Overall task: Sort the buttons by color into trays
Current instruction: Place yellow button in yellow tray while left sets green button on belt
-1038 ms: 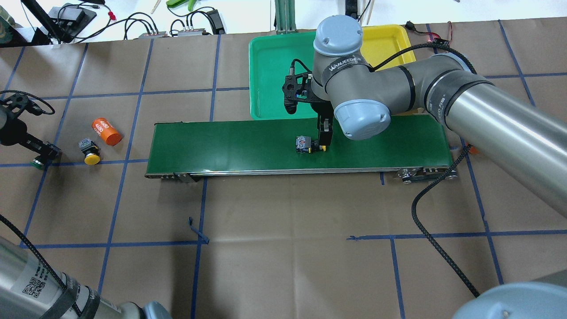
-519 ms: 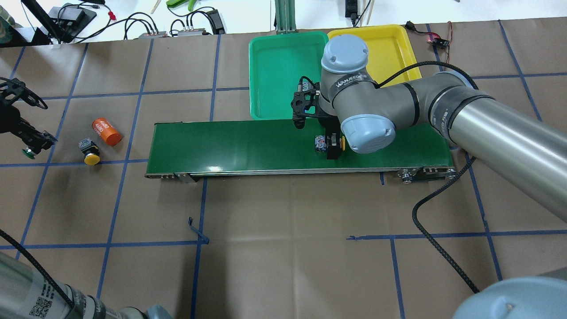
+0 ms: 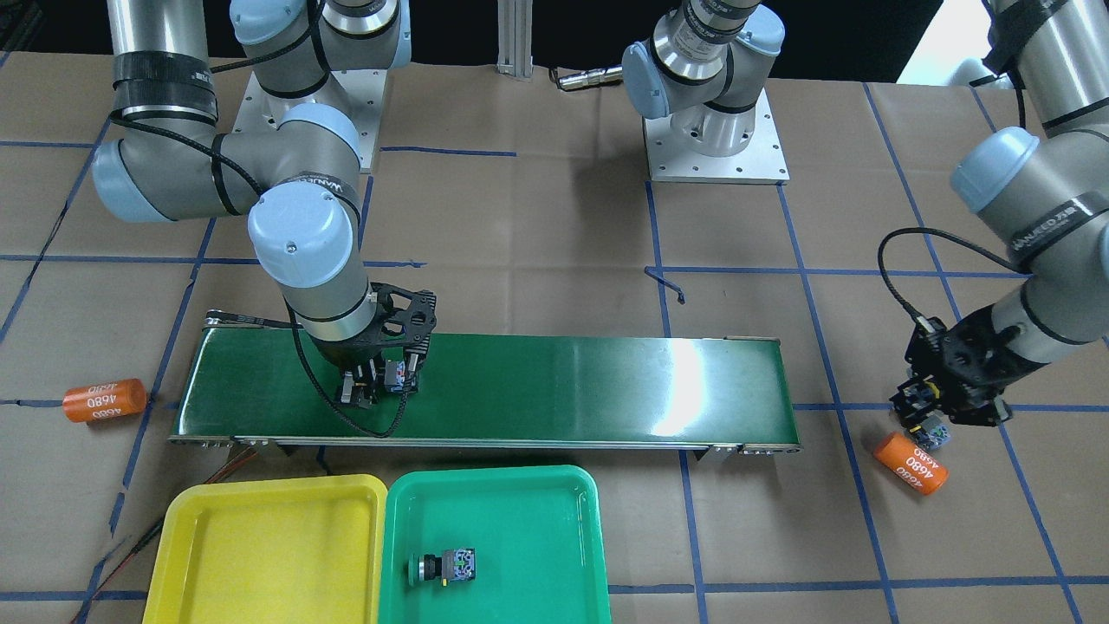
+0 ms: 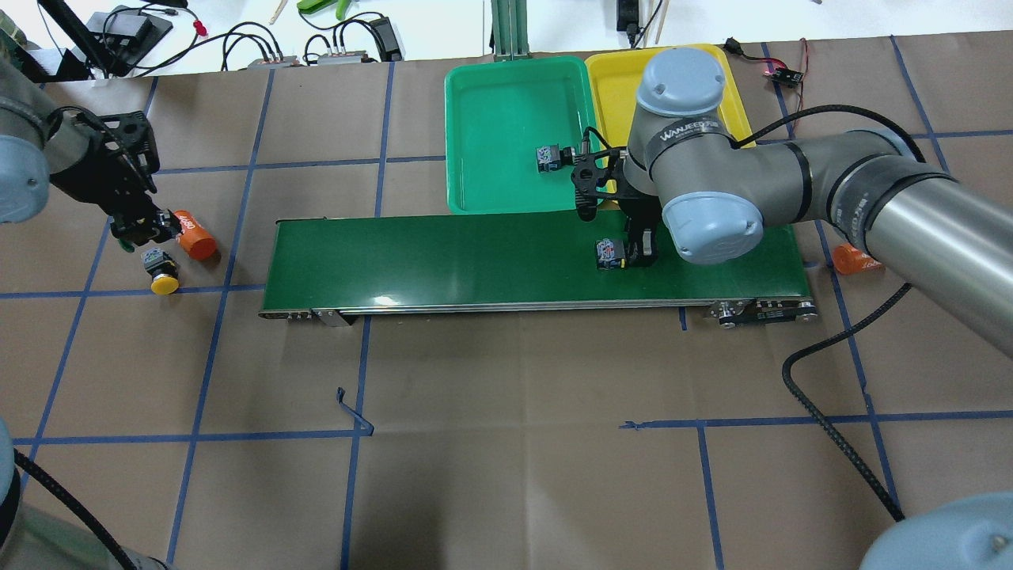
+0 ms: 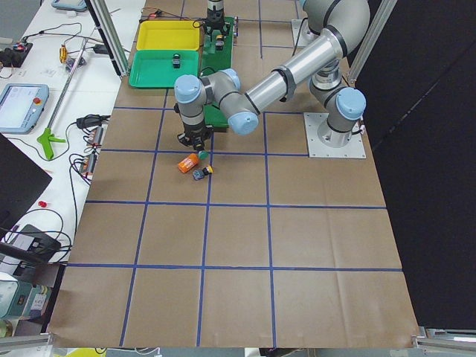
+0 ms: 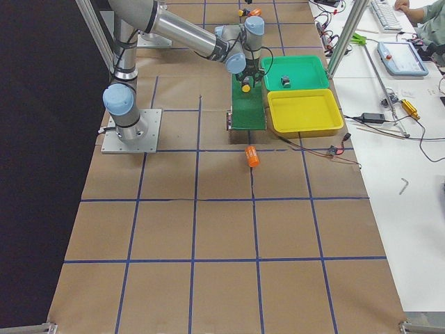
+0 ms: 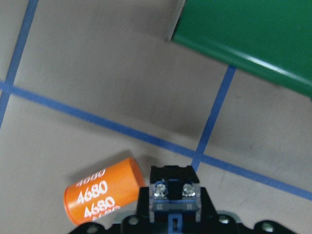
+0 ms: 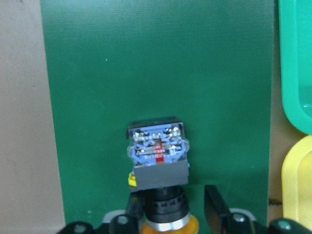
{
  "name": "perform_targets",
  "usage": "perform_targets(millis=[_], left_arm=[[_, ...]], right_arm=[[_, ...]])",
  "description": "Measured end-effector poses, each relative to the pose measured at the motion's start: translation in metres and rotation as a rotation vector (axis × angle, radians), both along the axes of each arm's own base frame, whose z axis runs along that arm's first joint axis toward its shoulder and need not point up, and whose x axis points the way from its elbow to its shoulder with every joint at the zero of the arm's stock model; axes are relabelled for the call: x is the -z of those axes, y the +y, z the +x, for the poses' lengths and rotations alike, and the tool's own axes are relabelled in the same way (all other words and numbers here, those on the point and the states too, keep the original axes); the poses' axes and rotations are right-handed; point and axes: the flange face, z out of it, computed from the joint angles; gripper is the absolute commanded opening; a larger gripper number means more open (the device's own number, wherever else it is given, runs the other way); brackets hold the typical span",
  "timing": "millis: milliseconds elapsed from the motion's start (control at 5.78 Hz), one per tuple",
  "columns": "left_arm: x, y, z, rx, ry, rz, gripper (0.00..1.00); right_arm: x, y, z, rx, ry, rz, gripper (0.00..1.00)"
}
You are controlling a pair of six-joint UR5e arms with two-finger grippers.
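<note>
Yellow button (image 8: 158,168) over conveyor belt (image 4: 475,257), clamped in right gripper (image 4: 633,252) | left gripper (image 4: 146,228) seemingly closed on another button (image 7: 168,192) beside orange cylinder (image 7: 105,195) | several views show a button (image 3: 444,567) in green tray (image 3: 520,503).

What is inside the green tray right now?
The green tray holds one button lying on its side. Its cap colour is hard to make out. The rest of the tray floor shows bare.

brown blue-gridded table (image 4: 506,443)
</note>
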Motion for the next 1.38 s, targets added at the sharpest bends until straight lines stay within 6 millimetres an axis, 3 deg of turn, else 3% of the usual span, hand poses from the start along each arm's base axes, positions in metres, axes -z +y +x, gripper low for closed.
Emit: perform_targets(millis=[346,519,692,865,1038,1212,1385], left_arm=[[0.003,-0.001,-0.114,0.205,0.005,0.01,0.01],[0.007,0.005,-0.152,0.265,0.013,0.016,0.03],[0.017,0.015,-0.178,0.301,0.02,0.035,0.14],[0.028,0.024,-0.19,0.318,0.023,0.056,0.98],[0.034,0.029,-0.194,0.324,0.026,0.068,0.99],[0.034,0.03,-0.194,0.323,0.026,0.07,0.98],[0.029,0.028,-0.186,0.312,0.021,0.064,0.98]], right_arm=[[-0.005,-0.001,-0.01,-0.001,0.023,-0.004,0.01],[-0.019,0.001,-0.019,0.008,0.04,-0.013,0.01],[-0.043,-0.001,-0.043,0.019,0.049,-0.033,0.01],[-0.064,-0.012,-0.071,0.029,0.047,-0.069,0.01],[-0.078,-0.04,-0.088,0.04,0.038,-0.108,0.01],[-0.076,-0.083,-0.092,0.036,0.019,-0.131,0.01],[-0.061,-0.123,-0.093,0.014,0.001,-0.137,0.01]])
